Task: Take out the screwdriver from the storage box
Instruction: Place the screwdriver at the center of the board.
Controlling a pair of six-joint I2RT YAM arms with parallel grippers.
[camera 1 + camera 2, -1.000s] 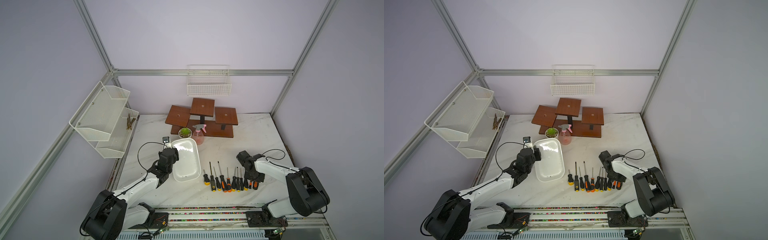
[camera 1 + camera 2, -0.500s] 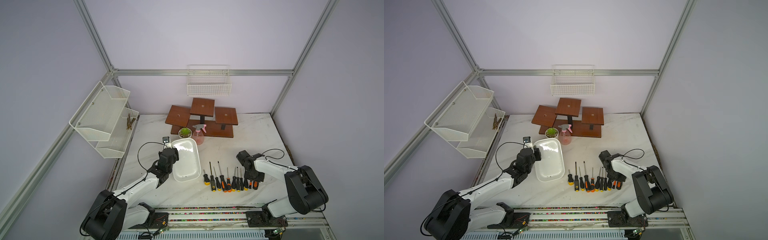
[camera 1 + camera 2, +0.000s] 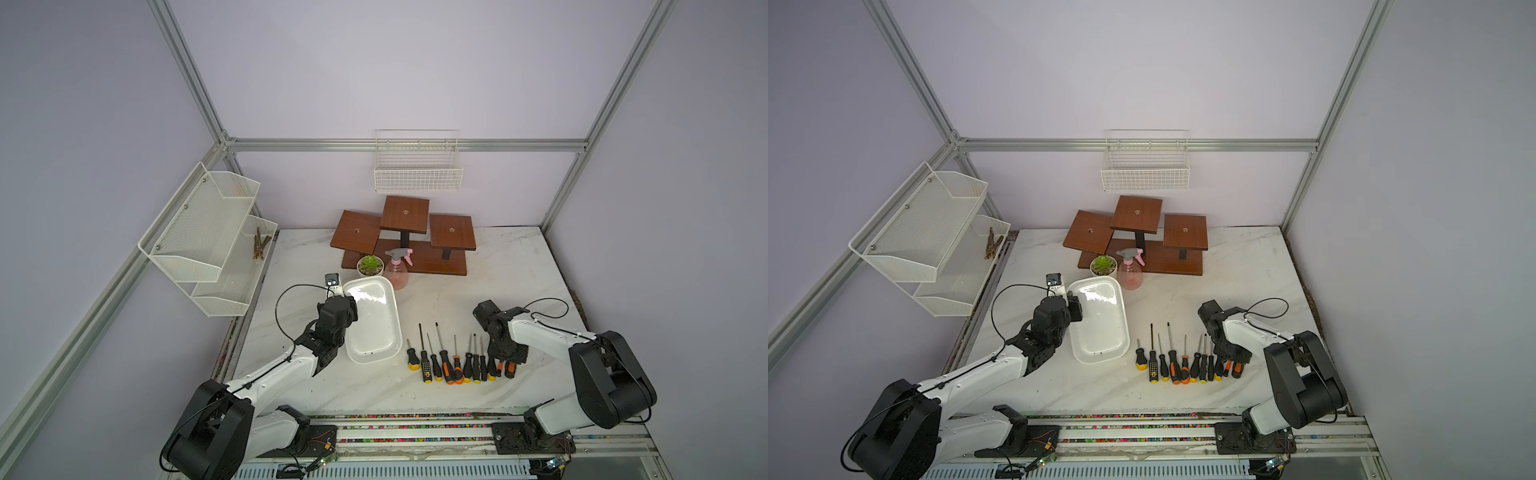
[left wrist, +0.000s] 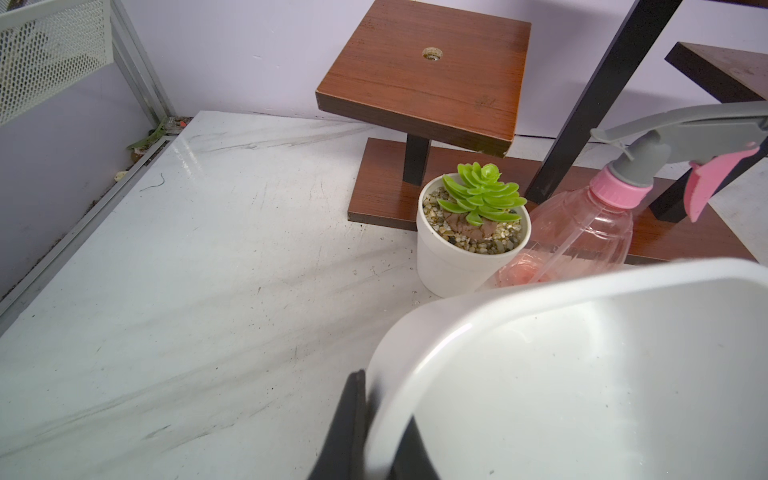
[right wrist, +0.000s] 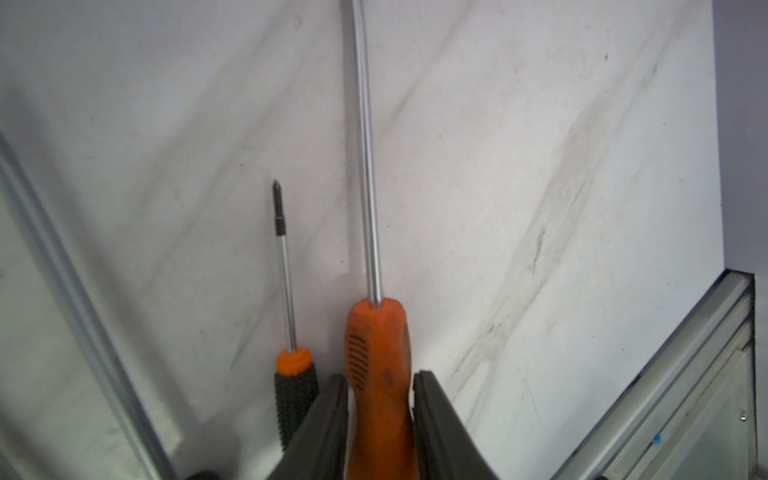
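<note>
1. One orange-handled screwdriver [image 5: 378, 332] lies flat on the marble table [image 5: 540, 166], outside the storage box [image 3: 376, 328]; it sits at the end of the row of screwdrivers [image 3: 453, 365] farthest from that box;
2. the right gripper [image 5: 379, 378] straddles its handle, jaws narrowly parted and hugging both sides (whether they press it, I cannot tell);
3. a small black-handled screwdriver [image 5: 293, 390] lies just beside it;
4. the left gripper [image 4: 382, 411] is clamped tight on the box's rim, one finger inside, one outside;
5. a potted succulent [image 4: 473, 232] and a pink spray bottle [image 4: 590, 232] stand just behind the box.
</note>
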